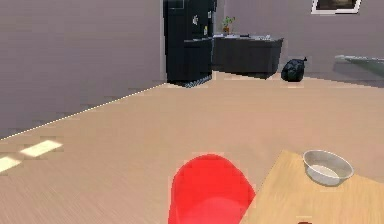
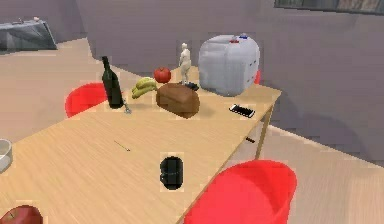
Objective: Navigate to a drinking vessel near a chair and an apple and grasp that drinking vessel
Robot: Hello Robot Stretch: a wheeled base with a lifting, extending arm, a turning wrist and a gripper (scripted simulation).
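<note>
So, the driving part looks basically done: the dark mug [image 2: 172, 170] sits on the wooden table [image 2: 90, 160] beside a red chair [image 2: 245, 195], with a red apple [image 2: 162, 74] further along. The grasp isn't done yet, and I can't tell how the jaws stand.

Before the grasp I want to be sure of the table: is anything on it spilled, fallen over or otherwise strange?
Nothing stands out. The bottle, the mug and the statue stand upright on the table, the bread lies flat, and no spill shows.
</note>
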